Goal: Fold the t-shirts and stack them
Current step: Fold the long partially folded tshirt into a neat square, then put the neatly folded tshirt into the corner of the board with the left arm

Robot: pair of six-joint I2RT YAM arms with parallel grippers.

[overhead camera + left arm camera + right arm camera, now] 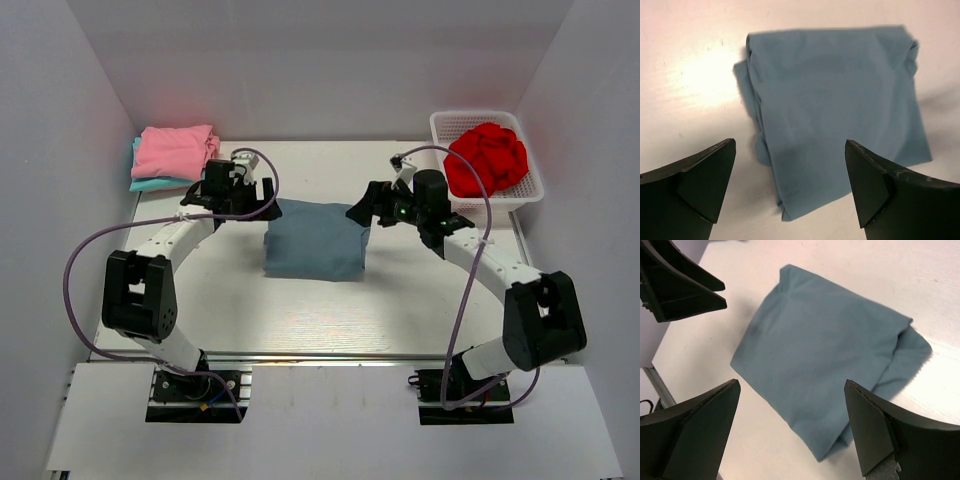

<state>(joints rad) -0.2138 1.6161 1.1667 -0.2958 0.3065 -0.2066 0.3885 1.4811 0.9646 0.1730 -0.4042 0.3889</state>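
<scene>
Treat the blue-grey shirt (316, 243) as folded and ready to move, lying flat in a rough rectangle at the middle of the table (400, 300), between the two arms. Note the left tool (789, 150) spread wide over the shirt's far-left corner, gripping nothing, and the right tool (791, 390) likewise wide apart and empty over the far-right corner. Judge the step in hand as carrying this bundle to the stack at the far left of the table, the pink shirt (175, 150) resting there on top of the teal shirt (150, 184). Lower both tools to opposite edges and pinch through every layer, not just the top sheet. Mind the loose bunched layers at the corner seen from the right wrist and along the rumpled side seen from the left wrist. Lift evenly, keep the cloth taut between the two grips to avoid sagging or unfolding, carry it level, and set it square on the pink one. Leave the red shirt (487, 157), crumpled in the white basket (533, 183) at the far right, for afterwards.
</scene>
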